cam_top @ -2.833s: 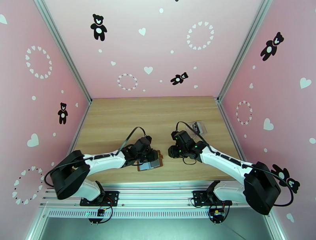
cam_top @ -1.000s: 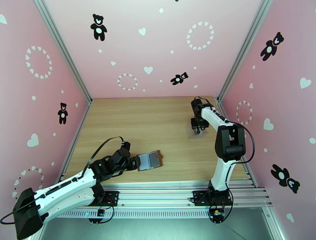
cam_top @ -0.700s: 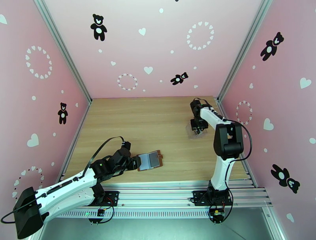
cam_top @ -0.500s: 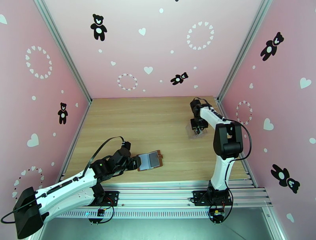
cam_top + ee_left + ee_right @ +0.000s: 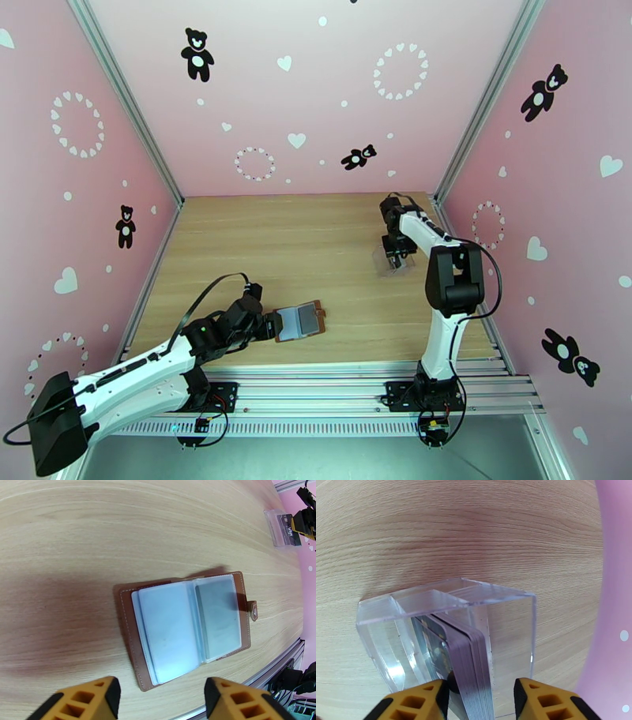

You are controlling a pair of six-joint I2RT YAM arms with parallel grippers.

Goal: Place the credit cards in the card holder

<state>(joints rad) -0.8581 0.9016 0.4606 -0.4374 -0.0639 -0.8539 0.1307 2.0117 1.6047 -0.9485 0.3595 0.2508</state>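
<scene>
Right end effector (image 5: 478, 695) is being narrowed, not yet gripping; the whole credit cards (image 5: 470, 653) stack is being straddled, so several risk being pulled. Left end effector (image 5: 160, 689): open.

Matt wood-grain table (image 5: 118, 527), brown stitched leather card holder (image 5: 125, 638) (cloudy plastic pockets (image 5: 170, 630)), glossy clear plastic box (image 5: 509, 618)

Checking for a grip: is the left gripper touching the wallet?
Apart. Left wrist view shows bare table between the left gripper and the wallet.
</scene>
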